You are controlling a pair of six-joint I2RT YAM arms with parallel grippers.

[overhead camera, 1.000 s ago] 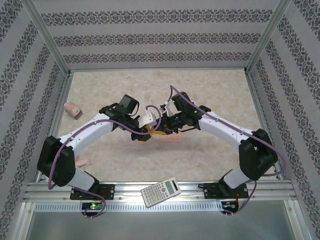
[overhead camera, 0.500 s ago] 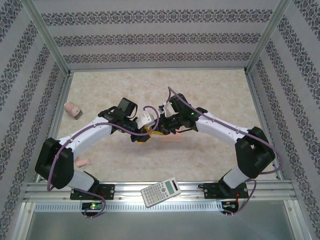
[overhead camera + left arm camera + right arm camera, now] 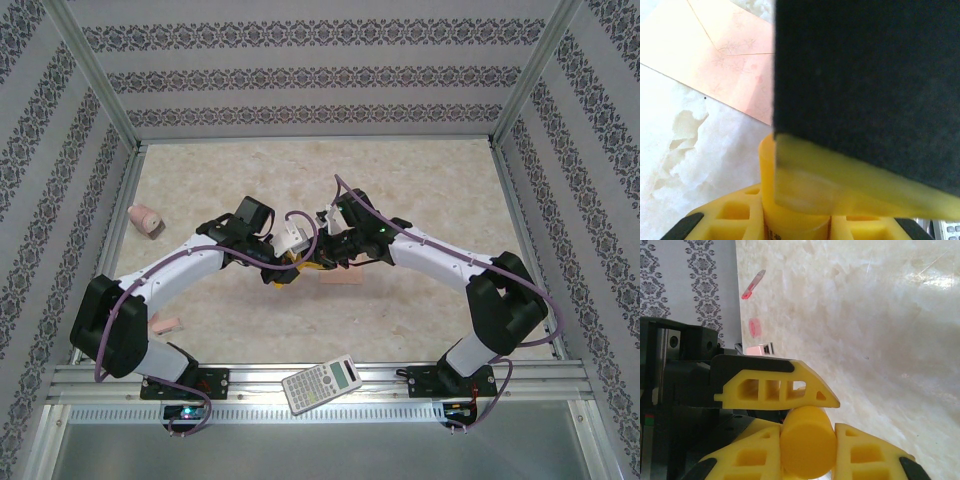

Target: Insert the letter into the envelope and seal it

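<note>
over the last second the right gripper (image 3: 322, 260) has edged in toward the left gripper (image 3: 284, 270), its forearm swinging a little the same way, and its jaws have drawn slightly tighter. the left gripper has kept its place and its grip. the two now meet tip to tip above the middle of the table (image 3: 430, 180).

both are narrow, and each appears closed on the same yellow cylinder (image 3: 807, 441), probably a glue stick. in the right wrist view it sits between that gripper's own fingers (image 3: 870, 455), with one finger of the left gripper lying just above it. in the left wrist view it stands between the left fingers (image 3: 720, 227), with the black bulk of the right gripper right over its end.

the envelope (image 3: 722, 60) has not moved. it lies flat on the table just beneath the right gripper on its near side, and to the right of the left gripper's fingers, apart from both. a diagonal seam shows on its upper face. whether the letter is already inside i cannot tell.

my reading is that the work has turned to sealing. the right gripper's closing-in looks like a second hold on the stick, to uncap it or take it over. a slanted pull could twist it out of the left grip, and nothing pins the light envelope.
</note>
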